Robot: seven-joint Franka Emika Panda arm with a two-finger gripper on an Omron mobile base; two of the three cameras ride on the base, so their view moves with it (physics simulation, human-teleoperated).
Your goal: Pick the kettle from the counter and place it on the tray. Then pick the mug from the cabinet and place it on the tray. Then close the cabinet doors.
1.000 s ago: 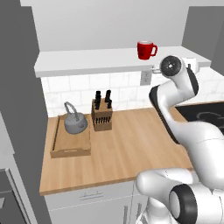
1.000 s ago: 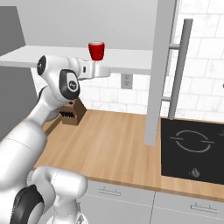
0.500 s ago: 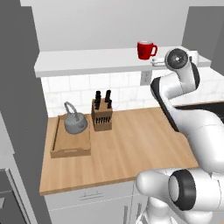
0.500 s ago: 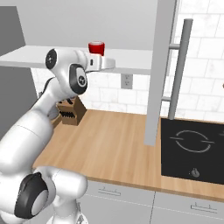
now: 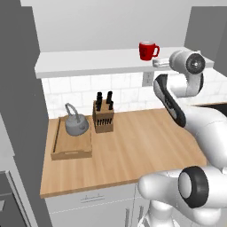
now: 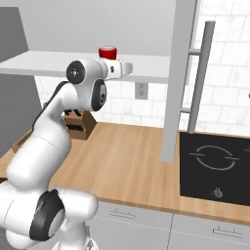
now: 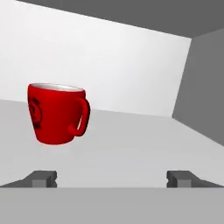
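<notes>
Red mug (image 7: 56, 114) stands left of the wide-open gripper (image 7: 112, 178); advancing misaligned could knock it over.

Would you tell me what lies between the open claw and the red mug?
Nothing: in the hand view, bare grey cabinet floor separates the claw from the small red mug.

red mug (image 5: 147, 50) on cabinet floor (image 5: 97, 66)
</notes>
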